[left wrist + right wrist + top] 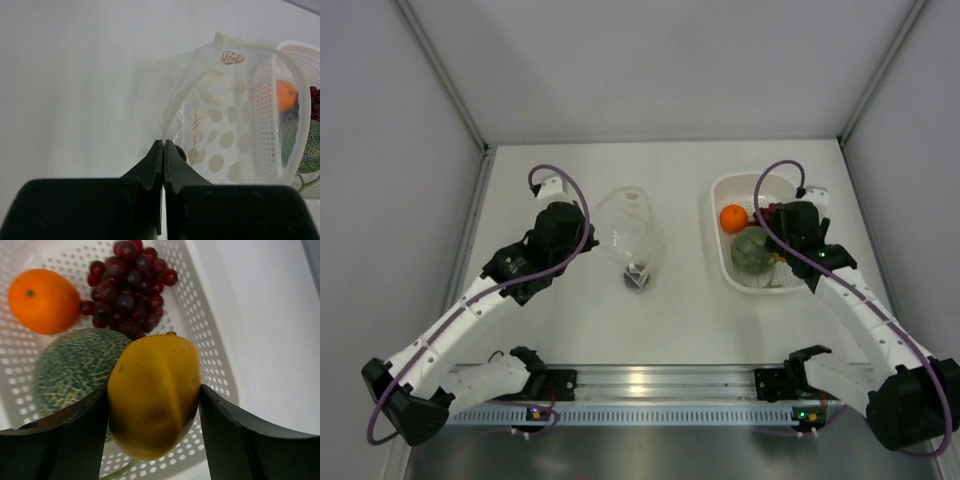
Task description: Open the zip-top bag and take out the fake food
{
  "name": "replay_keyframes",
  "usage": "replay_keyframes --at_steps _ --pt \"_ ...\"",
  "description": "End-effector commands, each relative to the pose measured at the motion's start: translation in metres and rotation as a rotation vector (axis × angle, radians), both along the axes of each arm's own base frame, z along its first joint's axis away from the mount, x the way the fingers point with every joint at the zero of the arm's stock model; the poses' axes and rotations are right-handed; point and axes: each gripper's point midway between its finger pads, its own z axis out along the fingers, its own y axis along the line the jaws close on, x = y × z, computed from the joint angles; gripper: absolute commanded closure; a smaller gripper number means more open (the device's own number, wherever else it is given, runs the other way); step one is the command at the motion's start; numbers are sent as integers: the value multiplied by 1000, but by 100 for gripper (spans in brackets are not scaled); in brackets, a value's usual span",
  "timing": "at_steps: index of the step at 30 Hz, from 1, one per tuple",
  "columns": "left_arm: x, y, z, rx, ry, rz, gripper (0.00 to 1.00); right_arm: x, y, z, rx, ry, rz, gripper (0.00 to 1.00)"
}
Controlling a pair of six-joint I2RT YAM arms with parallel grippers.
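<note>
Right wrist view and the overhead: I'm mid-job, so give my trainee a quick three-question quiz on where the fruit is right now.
1. True or false: the right end effector is empty.
2. What sits inside the zip-top bag? A a banana; B a small dark fruit; C nothing.
3. Name the three fruits lying in the white basket.
Key: 1 false, it grips the yellow fruit. 2 B. 3 the orange, the grape bunch, the green melon.
</note>
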Motion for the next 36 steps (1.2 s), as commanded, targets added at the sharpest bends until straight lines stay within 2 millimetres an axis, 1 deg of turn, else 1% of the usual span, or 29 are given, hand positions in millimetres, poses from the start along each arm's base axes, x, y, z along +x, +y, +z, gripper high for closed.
replay_keyframes --at_steps 1,3,4,7,9,10,11,12,13,15,16,17,18,20,21,22,24,25,26,27,28,29,30,31,32,33,34,35,36 --pt "0 2 23 -16 -49 -3 100 -6 -20 -2 -8 -7 -90 76" --pt "-1 -1 23 -29 -47 -14 100 -9 -23 -13 -5 12 -120 72" --pt "-2 -1 22 -31 -44 -19 100 -12 -25 -25 -12 37 -128 71" --pt "-5 -3 25 -51 -47 -31 100 -16 -28 -48 -13 90 -148 61" --pt "-7 -5 27 -62 -47 -47 100 -15 -29 -51 -13 100 -152 47" --pt "-7 -6 27 -65 -46 -53 100 -15 -29 -50 -13 101 -152 43" --pt "-7 -7 29 -70 -46 -58 100 -16 -29 -49 -16 107 -153 33" --pt "-8 -8 30 -74 -47 -62 100 -15 -29 -45 -13 100 -149 26" --pt "-8 -10 30 -82 -45 -68 100 -12 -26 -37 -3 80 -137 23" --pt "-9 -12 32 -100 -43 -72 100 -12 -26 -28 -7 73 -122 15" --pt "-10 -14 33 -112 -41 -80 100 -8 -21 -14 8 44 -97 13" --pt "-10 -15 34 -125 -39 -76 100 -7 -20 -8 3 36 -81 6" --pt "-10 -16 35 -134 -37 -75 100 -4 -17 2 10 15 -67 0" --pt "-10 -17 36 -151 -35 -67 100 -1 -6 12 44 -15 -18 1" --pt "-10 -17 36 -158 -35 -62 100 2 3 16 86 -32 10 1" --pt "-10 -17 36 -166 -36 -60 100 7 38 28 219 -80 167 0" --pt "-9 -17 36 -177 -35 -49 100 5 86 44 391 -126 379 1" --pt "-9 -17 36 -186 -34 -42 100 5 114 62 500 -167 498 9" --pt "-9 -17 36 -189 -35 -39 100 3 126 69 570 -161 507 22" --pt "-9 -16 36 -192 -35 -35 100 -2 149 90 590 -176 573 26" --pt "-8 -17 36 -200 -37 -30 100 4 155 92 561 -170 543 29" --pt "-9 -16 34 -199 -35 -28 100 0 167 95 540 -154 554 37" --pt "-9 -16 34 -204 -37 -24 100 -12 201 111 536 -159 638 39" --pt "-9 -15 34 -211 -36 -17 100 -12 209 118 515 -174 630 42" --pt "-9 -14 31 -210 -32 -12 100 -16 220 120 508 -160 642 48" --pt "-10 -14 32 -218 -37 -12 100 -23 243 132 510 -156 689 51" --pt "-10 -14 34 -228 -42 -9 100 -19 246 134 480 -163 661 53" --pt "-10 -14 33 -232 -43 -8 100 -22 253 135 454 -154 669 56" --pt "-10 -14 34 -236 -46 -8 100 -31 269 150 455 -168 709 58"
